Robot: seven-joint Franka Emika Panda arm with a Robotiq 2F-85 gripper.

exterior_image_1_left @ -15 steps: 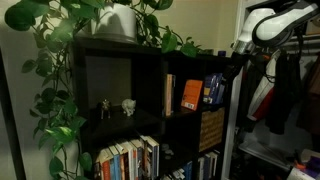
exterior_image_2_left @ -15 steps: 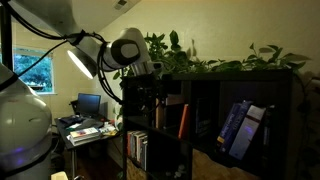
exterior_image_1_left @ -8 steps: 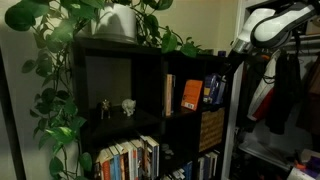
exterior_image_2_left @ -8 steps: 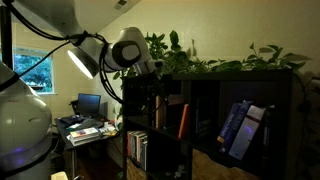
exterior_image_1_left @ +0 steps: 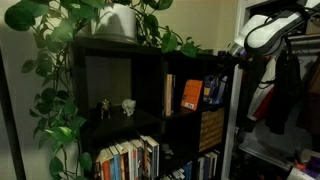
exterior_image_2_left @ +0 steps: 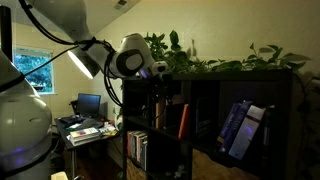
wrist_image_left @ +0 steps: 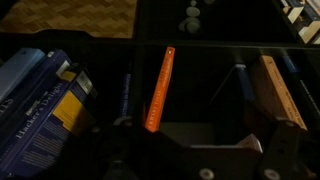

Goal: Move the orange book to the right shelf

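Note:
The orange book [exterior_image_1_left: 190,93] stands upright in the dark bookcase between a tan-spined book [exterior_image_1_left: 169,95] and blue books [exterior_image_1_left: 213,90]. In an exterior view its spine [exterior_image_2_left: 183,120] stands left of a black upright. Beyond that upright is the right shelf [exterior_image_2_left: 275,95], a square black compartment holding leaning blue books. In the wrist view the orange spine [wrist_image_left: 160,90] lies between my fingers, nearer the left one. My gripper [wrist_image_left: 195,135] is open and empty in front of the books. It also shows in both exterior views [exterior_image_1_left: 237,52] [exterior_image_2_left: 160,88].
A wider compartment holds small pale figurines [exterior_image_1_left: 115,106]. Trailing plants [exterior_image_1_left: 60,60] cover the bookcase top. Lower compartments hold rows of books [exterior_image_1_left: 130,160] and a woven basket [exterior_image_1_left: 211,127]. Clothes [exterior_image_1_left: 285,90] hang beside the bookcase. A desk with a monitor [exterior_image_2_left: 88,105] stands behind the arm.
The arm has shifted slightly towards the bookcase. The books have not moved.

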